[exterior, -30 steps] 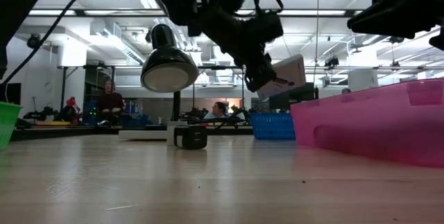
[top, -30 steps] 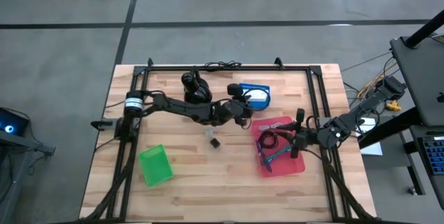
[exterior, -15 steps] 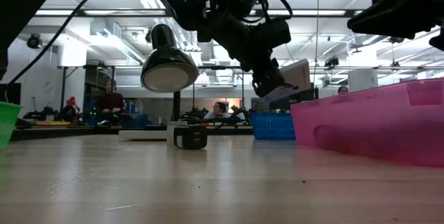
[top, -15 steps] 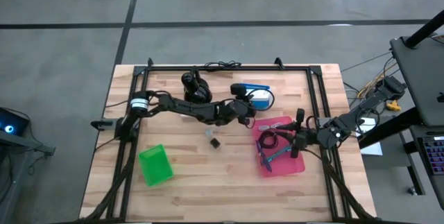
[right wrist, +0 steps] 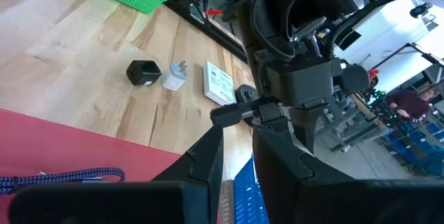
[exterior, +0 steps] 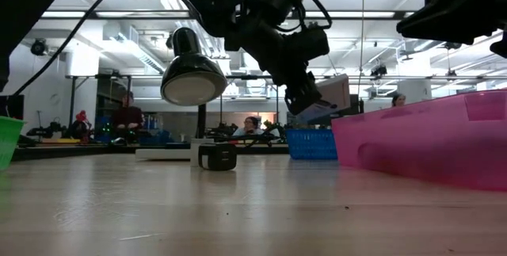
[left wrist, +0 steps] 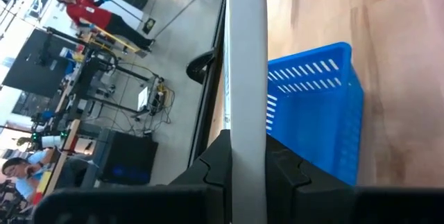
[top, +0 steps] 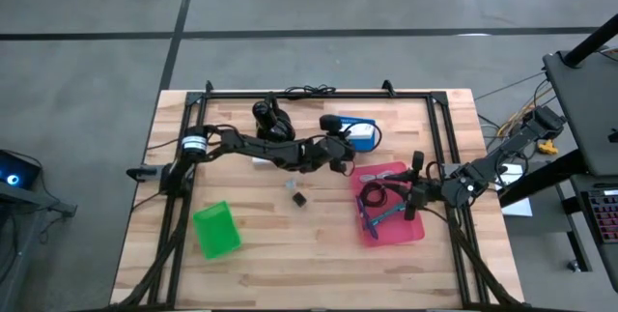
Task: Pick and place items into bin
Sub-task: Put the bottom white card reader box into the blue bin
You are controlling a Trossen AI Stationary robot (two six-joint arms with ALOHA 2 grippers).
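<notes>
A large open robotics lab or workshop hall, with a test rig set up on a bare concrete floor.

The wooden table (top: 290, 244) stands on grey concrete crossed by dark floor lines, edged with a black metal frame (top: 319, 93) that carries the arms. Level across the table, the room beyond shows a high ceiling with exposed ducts and strip lights (exterior: 127, 38), benches with equipment, and people seated at workstations (exterior: 124, 113). Beside the table sits a desk with a keyboard (top: 603, 217) and loose cabling (top: 517, 124); more racks, stands and a person in red (left wrist: 87, 12) appear past the table edge.
</notes>
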